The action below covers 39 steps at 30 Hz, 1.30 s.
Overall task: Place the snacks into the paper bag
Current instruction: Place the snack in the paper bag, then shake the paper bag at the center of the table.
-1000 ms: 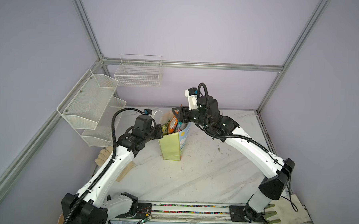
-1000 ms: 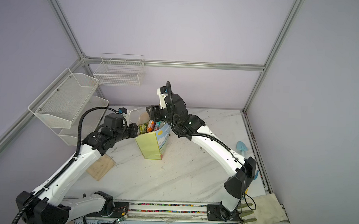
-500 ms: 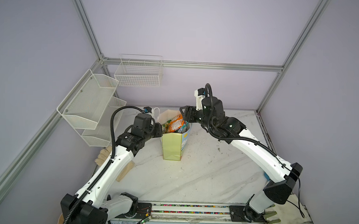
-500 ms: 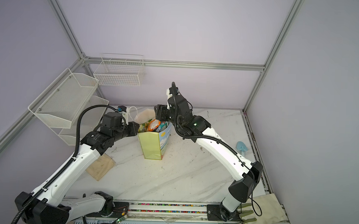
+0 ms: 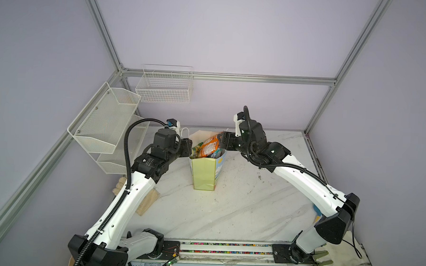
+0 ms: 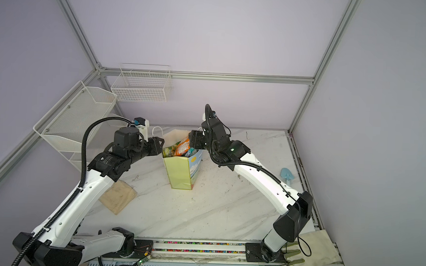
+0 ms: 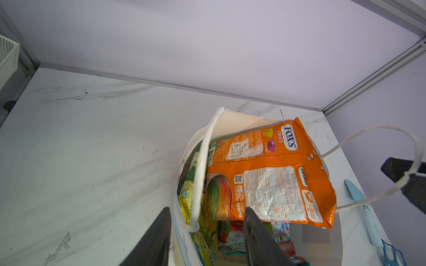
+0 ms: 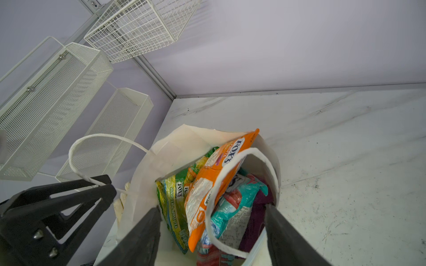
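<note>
The paper bag (image 5: 205, 174) stands upright on the tabletop (image 5: 228, 213), approx. mid-rear, btwn the two arms; its mouth is open & the snacks are inside. The orange packet (image 5: 210, 145) lies on top, tilted, its upper end poking above the rim; the green packet (image 5: 194, 150) stands beside it on the left arm's side. In the right wrist view a teal packet (image 8: 232, 207) & a purple packet (image 8: 258, 214) sit lower in the bag, on the orange one's other side.

The left gripper (image 7: 206, 210) is open, fingers clearly apart; it sits just beside the bag's top edge, tips straddling the near rim. One cord handle (image 7: 202, 161) runs up btwn the fingers; nothing looks pinched; the orange packet is just ahead of the tips.

The right gripper (image 8: 212, 208) is open too, jaws wide, at the opposite side of the mouth w/ tips about rim height. The second cord handle (image 8: 232, 159) loops btwn its fingers & all four visible packets show in the gap. Whether the cord touches a finger can't be told, though in the left wrist view it crosses one dark finger.

A light blue toy shovel (image 6: 287, 175) lies near the tabletop's right edge, well apart from the bag; a beige cloth (image 6: 118, 196) lies by the left arm; white wire baskets (image 5: 164, 87) hang on the walls.
</note>
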{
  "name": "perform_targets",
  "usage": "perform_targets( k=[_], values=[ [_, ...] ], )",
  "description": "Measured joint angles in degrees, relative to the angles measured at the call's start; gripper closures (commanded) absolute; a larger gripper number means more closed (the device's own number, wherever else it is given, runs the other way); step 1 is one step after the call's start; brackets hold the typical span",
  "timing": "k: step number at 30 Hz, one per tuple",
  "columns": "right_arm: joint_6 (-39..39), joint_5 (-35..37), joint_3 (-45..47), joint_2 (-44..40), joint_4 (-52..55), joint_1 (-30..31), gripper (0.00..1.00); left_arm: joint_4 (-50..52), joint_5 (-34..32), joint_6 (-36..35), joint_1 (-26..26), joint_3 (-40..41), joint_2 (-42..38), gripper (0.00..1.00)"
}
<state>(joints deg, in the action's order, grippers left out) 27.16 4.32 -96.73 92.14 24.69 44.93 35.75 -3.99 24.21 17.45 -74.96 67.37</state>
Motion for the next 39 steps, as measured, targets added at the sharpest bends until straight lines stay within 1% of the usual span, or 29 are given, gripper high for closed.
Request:
perform_targets(
  k=[6,10,12,13,14,16,17,24,31,36,39],
  values=[
    [-0.5,-3.8,0.7,0.0,-3.0,-1.2,0.36,1.1,0.4,-1.3,-2.9,-6.8,3.1,0.53],
    [0.0,-7.3,1.7,0.0,-6.1,-2.2,0.48,1.2,1.9,-1.3,-3.7,-9.6,5.6,0.61],
    [0.6,-8.8,2.4,0.0,-7.3,-2.8,0.60,1.2,2.9,-1.2,-3.8,-9.7,6.4,0.67],
    [0.6,-9.7,2.7,0.0,-7.8,-3.0,0.71,1.3,3.5,-1.2,-3.9,-9.7,6.9,0.73],
    [0.8,-10.4,3.1,0.0,-8.4,-3.1,0.81,1.3,4.0,-1.1,-3.9,-9.7,7.3,0.81],
    [1.4,-11.5,3.5,0.0,-9.3,-3.4,0.95,1.4,5.1,-1.0,-4.0,-9.7,8.0,1.00],
    [1.4,-12.0,3.5,0.0,-9.6,-3.5,1.00,1.4,5.7,-1.0,-4.0,-9.7,8.2,1.00],
    [2.1,-16.1,0.6,0.3,-9.3,-3.6,1.00,3.0,12.4,1.6,-5.2,-14.1,9.6,1.00],
    [3.1,-18.0,3.7,-0.3,-12.2,-3.7,1.00,2.7,14.2,3.8,-5.3,-13.5,6.2,1.00],
    [3.3,-20.8,4.0,-0.3,-12.8,-3.7,1.00,2.9,15.5,4.7,-5.4,-13.5,6.0,1.00],
    [3.9,-21.7,4.4,-0.3,-13.8,-3.7,1.00,1.6,16.0,5.2,-5.5,-12.0,5.6,1.00]
  ],
)
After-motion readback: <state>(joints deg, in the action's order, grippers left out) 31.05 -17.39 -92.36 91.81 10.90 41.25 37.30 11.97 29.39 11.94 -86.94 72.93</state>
